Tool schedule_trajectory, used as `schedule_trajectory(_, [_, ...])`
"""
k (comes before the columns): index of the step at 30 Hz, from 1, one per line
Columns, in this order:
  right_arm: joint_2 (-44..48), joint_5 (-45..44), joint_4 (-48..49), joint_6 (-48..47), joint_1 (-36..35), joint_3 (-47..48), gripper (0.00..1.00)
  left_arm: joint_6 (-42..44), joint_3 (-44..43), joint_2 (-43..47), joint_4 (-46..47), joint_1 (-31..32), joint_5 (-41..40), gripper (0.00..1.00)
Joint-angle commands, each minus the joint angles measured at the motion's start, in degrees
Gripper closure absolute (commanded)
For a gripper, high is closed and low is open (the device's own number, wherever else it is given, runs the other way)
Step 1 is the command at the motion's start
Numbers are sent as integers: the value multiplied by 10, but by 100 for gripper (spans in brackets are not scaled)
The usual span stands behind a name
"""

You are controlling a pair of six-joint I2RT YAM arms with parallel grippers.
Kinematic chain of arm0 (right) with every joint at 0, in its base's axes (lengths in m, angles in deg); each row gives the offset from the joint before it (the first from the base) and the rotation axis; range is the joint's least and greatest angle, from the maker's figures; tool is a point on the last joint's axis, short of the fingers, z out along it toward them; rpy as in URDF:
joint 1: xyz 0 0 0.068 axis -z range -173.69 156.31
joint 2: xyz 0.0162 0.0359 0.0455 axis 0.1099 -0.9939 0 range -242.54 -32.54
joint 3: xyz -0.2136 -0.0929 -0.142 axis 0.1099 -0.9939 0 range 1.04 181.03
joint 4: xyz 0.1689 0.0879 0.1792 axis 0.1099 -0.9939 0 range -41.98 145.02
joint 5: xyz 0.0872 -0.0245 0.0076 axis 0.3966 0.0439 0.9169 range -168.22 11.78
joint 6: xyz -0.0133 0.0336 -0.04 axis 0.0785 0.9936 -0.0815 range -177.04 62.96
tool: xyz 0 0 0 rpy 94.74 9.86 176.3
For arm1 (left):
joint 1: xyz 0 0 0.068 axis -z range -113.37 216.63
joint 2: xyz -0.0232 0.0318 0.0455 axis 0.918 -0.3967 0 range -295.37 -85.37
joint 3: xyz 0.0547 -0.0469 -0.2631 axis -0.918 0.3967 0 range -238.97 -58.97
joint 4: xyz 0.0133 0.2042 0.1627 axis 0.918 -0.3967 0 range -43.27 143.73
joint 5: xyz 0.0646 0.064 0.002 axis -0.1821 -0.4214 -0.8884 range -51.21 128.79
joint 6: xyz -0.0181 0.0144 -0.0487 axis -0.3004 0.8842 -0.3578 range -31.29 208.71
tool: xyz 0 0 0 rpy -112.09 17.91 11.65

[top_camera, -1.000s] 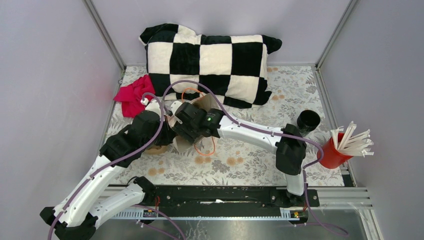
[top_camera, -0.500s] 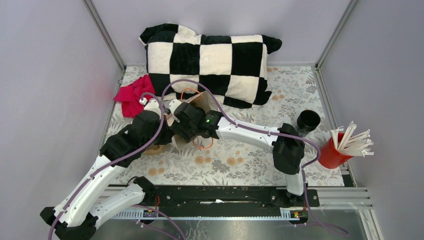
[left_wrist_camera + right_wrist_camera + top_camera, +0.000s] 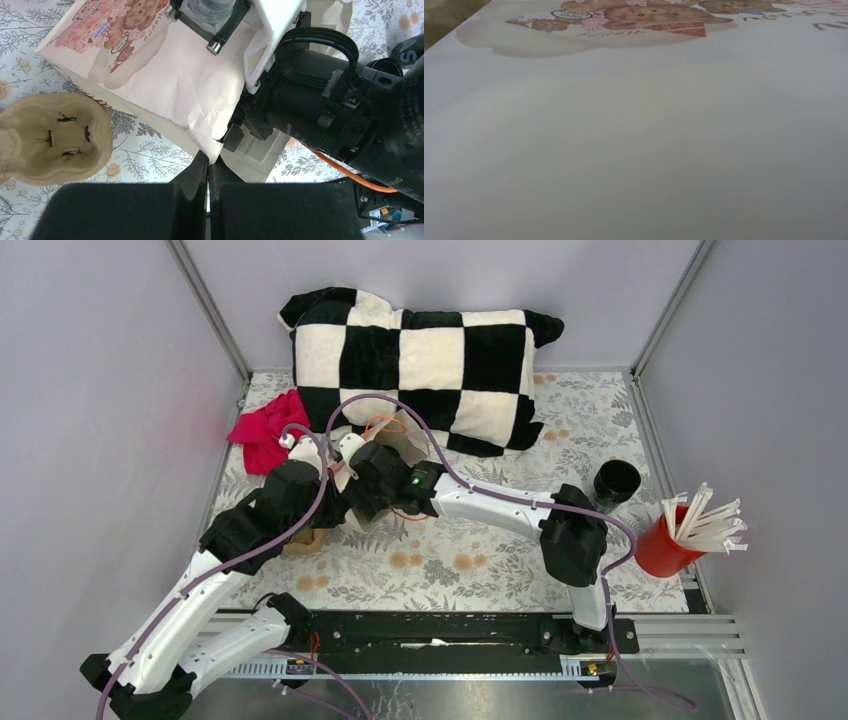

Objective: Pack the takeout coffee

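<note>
One black takeout coffee cup (image 3: pixel 616 482) stands at the right of the table, beside the right arm's elbow. A white paper bag (image 3: pixel 165 80) printed with bears lies at centre left. My left gripper (image 3: pixel 208 165) is shut on the corner of the bag's open edge. The right gripper (image 3: pixel 378 478) reaches into or over the bag's mouth. Its black body (image 3: pixel 320 105) fills the right of the left wrist view. Its fingertips are hidden, and the right wrist view shows only the bag's printed face (image 3: pixel 634 140).
A brown pulp carrier (image 3: pixel 50 137) lies left of the bag, partly under my left arm (image 3: pixel 300 540). A red cup of white straws (image 3: pixel 665 545) stands at the far right. A checkered pillow (image 3: pixel 420 360) and a red cloth (image 3: pixel 268 435) lie at the back.
The right gripper has pushed a little further left and back at the bag. The orange handle loop that lay in front of it is still partly seen. The left gripper keeps its hold.
</note>
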Motion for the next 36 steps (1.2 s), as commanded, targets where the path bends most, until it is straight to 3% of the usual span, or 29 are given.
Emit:
schedule_trajectory(1, [-14,2,32,12,9,2,29,0,-3,4,9,6,37,100])
schedule_trajectory(15, [-7,15,37,3,11,-4,22,-2,-3,4,9,6,34,100])
schedule_trajectory(21, [4,20,36,2,11,-11,9,-2,-3,1,10,5,40,100])
schedule_trajectory(36, [60,26,-17,-6,11,-24,8,-1,-1,1,14,6,39,100])
